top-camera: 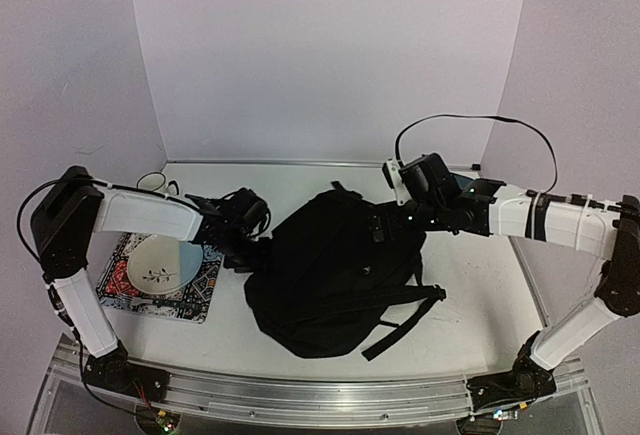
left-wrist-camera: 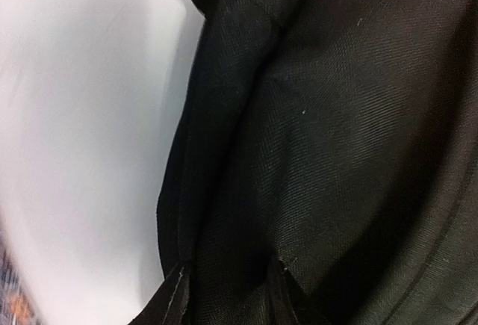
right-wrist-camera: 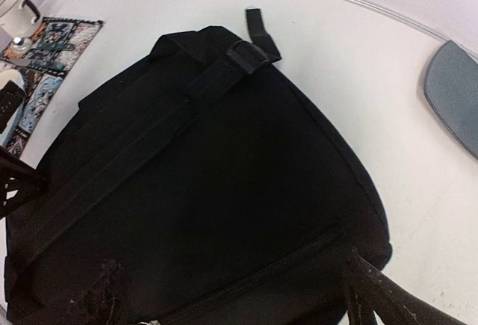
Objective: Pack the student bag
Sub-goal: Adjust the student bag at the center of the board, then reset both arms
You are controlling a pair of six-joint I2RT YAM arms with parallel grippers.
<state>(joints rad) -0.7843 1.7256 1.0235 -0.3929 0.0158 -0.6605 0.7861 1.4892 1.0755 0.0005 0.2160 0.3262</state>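
The student bag is a large black backpack lying in the middle of the table, with its straps trailing toward the front right. My left gripper is at the bag's left edge. In the left wrist view black fabric of the bag fills the gap between the fingertips, and the left gripper is shut on that fold. My right gripper hangs over the bag's far right side. In the right wrist view the right gripper stands wide open above the bag, near a zipper line, holding nothing.
A white plate lies on a patterned mat to the left of the bag. A white mug stands behind the mat. A dark blue-grey tray lies on the table to the right of the bag.
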